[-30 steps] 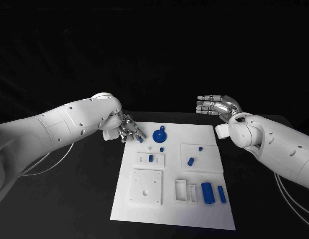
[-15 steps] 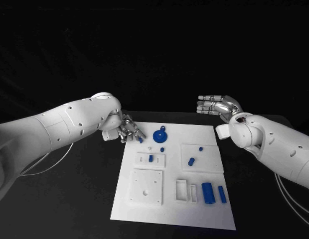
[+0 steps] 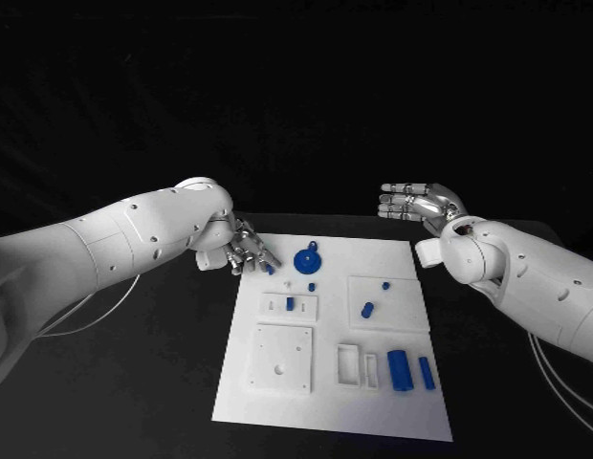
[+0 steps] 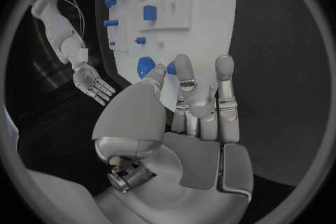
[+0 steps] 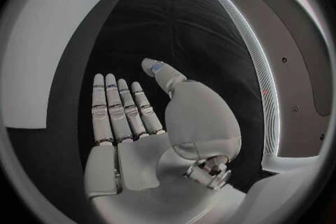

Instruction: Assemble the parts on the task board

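Note:
The white task board [image 3: 331, 402] lies mid-table and carries several blue parts. A round blue disc [image 3: 309, 260] sits near its far edge, and two long blue pieces [image 3: 399, 370] lie at the near right. My left hand [image 3: 246, 251] hovers at the board's far left corner with its fingers curled and nothing gripped. A small blue piece [image 3: 269, 269] lies just by its fingertips; in the left wrist view that piece [image 4: 170, 69] shows between thumb and finger, beside the disc [image 4: 145, 65]. My right hand [image 3: 414, 203] is raised beyond the far right corner, palm open.
Two white plates with holes and slots [image 3: 281, 359] sit on the board's near left. A blue peg [image 3: 290, 304] stands in a smaller plate, and another blue piece [image 3: 365, 310] lies to its right. Black table [image 3: 131, 382] surrounds the board.

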{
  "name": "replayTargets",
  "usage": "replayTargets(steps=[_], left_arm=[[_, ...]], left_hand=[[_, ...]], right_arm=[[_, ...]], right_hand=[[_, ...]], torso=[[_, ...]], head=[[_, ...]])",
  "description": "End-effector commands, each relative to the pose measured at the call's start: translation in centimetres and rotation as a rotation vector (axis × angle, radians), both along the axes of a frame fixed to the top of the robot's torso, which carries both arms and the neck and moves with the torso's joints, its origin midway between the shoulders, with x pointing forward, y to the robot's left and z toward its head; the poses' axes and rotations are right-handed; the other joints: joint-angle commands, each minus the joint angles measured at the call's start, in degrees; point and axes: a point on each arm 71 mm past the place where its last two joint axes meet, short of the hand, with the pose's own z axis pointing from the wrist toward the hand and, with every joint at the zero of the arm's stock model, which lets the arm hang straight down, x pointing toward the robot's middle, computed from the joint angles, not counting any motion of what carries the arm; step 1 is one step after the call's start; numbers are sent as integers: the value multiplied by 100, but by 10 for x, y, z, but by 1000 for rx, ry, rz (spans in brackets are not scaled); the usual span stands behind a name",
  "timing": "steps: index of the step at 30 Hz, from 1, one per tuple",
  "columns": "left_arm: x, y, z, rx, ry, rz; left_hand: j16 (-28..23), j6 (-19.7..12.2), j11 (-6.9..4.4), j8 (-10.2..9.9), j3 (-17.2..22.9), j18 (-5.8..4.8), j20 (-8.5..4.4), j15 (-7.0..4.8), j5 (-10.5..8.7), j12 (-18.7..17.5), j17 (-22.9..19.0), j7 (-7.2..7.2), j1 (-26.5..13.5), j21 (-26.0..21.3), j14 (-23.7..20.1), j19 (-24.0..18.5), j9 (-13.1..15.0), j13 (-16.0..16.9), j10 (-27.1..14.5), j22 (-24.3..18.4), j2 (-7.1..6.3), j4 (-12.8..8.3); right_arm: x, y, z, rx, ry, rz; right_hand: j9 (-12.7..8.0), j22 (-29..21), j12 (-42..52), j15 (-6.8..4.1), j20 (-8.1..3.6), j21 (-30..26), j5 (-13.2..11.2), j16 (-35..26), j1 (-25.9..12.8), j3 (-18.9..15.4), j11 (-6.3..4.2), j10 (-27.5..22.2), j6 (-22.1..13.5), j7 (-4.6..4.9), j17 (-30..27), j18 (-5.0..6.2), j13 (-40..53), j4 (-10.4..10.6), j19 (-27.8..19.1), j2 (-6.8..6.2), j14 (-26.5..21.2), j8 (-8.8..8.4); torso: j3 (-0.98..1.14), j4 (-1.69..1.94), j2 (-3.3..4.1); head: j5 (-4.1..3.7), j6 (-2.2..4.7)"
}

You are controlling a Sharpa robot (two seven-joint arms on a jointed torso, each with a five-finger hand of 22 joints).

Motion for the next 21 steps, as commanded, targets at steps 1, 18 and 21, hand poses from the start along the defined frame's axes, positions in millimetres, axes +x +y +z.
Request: replayTargets(steps=[1,18,21], left_arm=[[-2,-3,0,0,17,-15],[-4,-5,-1,0,15,-16],[-4,-4,0,-1,11,-11]], left_hand=[[36,20,-55,36,3,21,38,-6,-67,35,9,-2,-9,18,46,20,13,-5,257,101,-85,42],[43,13,-54,35,23,38,53,-2,-428,48,19,9,-15,20,54,28,62,-12,258,100,-29,77],[47,-8,-56,32,-118,49,59,-4,-239,52,21,-14,-20,25,62,38,60,-14,258,103,309,-238]], right_arm=[[0,1,0,2,-5,20],[-1,0,-2,2,0,18],[-1,0,-3,2,1,18]], right_hand=[[-8,-8,-24,-17,8,-8,21,-35,-8,-25,-15,-38,-34,-4,-9,-36,-8,-21,-29,-21,-39,-23],[-8,-8,-24,-16,10,-9,24,-34,-17,-46,-14,-43,-40,-4,-8,-35,-8,-26,-36,-11,-40,-23],[-8,-8,-24,-16,10,-9,24,-34,-17,-46,-14,-43,-40,-4,-8,-35,-8,-26,-36,-11,-40,-23]], torso=[[1,0,1],[3,-5,1],[0,-3,1]], head=[[3,-3],[16,9],[15,7]])
